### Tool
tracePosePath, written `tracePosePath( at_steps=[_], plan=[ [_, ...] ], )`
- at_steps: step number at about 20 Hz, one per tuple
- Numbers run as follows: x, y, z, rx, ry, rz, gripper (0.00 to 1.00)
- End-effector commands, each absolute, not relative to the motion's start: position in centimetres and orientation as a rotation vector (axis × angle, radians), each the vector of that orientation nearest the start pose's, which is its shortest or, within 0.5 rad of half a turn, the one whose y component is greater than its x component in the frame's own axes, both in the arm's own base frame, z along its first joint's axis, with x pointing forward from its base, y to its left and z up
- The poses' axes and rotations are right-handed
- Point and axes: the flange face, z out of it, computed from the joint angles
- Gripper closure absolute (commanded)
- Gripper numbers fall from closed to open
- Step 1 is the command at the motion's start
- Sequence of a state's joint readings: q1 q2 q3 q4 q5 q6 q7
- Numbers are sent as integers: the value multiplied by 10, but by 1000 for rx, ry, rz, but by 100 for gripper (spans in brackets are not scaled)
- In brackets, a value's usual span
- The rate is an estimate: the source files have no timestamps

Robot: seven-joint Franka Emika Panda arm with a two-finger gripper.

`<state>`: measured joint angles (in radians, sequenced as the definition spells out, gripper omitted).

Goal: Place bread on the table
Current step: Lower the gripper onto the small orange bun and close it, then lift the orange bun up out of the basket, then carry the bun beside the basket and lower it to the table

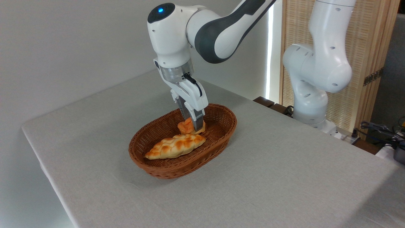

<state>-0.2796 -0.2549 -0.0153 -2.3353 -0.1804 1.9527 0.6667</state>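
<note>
The bread [185, 126], a small orange-brown bun, sits in the far half of the brown wicker basket [221, 125], just behind a longer pale braided loaf [175, 146]. My gripper [193, 124] reaches straight down into the basket. Its fingers [198, 122] are closing around the bun, one in front of it and one behind. The front finger hides part of the bun, and the bun looks slightly tilted. The table [278, 177], covered in light grey cloth, spreads out around the basket on all sides.
The arm's white base [311, 104] stands at the table's far right edge. Cables and dark equipment [384, 133] lie beyond the right edge. A wooden slatted screen [367, 53] stands behind the arm.
</note>
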Motion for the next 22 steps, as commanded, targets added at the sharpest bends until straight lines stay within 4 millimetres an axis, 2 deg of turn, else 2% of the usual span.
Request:
tracePosePath(
  at_steps=[1,3,5,8,10,12,14,15,17,20,22],
  plan=[
    [428,-139,426,-2965,1446,158,72],
    [431,-135,436,-2945,1488,130,72],
    [440,-124,468,-2869,1566,145,70],
    [457,-90,520,-2883,1572,108,70],
    [466,-54,552,-2881,1556,69,70],
    [469,-26,572,-2882,1524,74,70],
    [472,7,573,-2793,1511,117,68],
    [474,15,572,-2727,1542,142,67],
    [484,40,554,-2656,1567,227,67],
    [503,79,527,-2658,1533,184,66],
    [509,89,508,-2654,1521,166,58]
  ],
)
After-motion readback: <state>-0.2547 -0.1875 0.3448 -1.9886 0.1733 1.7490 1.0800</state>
